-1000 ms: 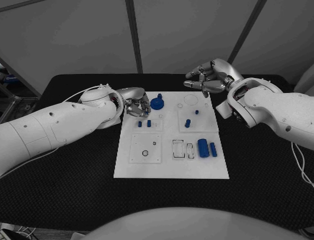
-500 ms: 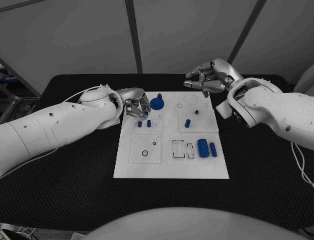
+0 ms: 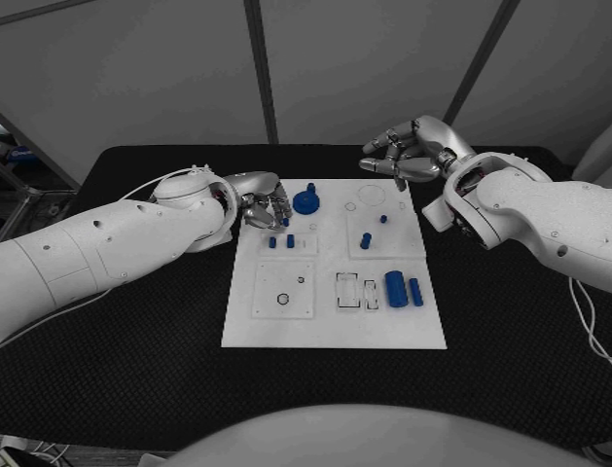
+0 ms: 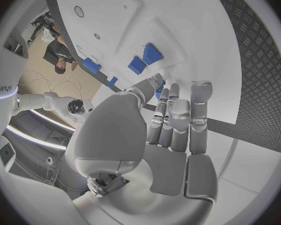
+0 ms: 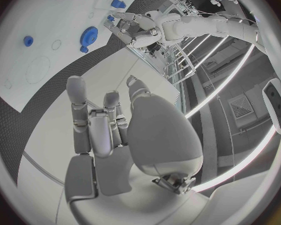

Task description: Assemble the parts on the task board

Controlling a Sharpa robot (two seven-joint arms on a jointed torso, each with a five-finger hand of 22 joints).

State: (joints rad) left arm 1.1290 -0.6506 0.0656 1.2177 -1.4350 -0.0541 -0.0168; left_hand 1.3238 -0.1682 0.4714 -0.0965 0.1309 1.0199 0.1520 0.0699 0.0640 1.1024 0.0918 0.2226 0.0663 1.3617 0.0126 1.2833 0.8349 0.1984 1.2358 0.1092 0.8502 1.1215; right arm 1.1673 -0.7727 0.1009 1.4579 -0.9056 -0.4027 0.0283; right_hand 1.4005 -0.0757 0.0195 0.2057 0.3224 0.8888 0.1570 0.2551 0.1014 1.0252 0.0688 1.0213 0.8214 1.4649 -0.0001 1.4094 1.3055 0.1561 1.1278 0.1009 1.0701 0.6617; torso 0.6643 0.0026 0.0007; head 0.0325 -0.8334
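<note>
At the task board [image 3: 334,331] edge — both robot hands barely shifted.

surface: black table [image 3: 137,370] | on it: white task board [image 3: 334,331], centred

Left hand [image 3: 264,209] fingertips hide board's [image 3: 334,331] edge.
</note>
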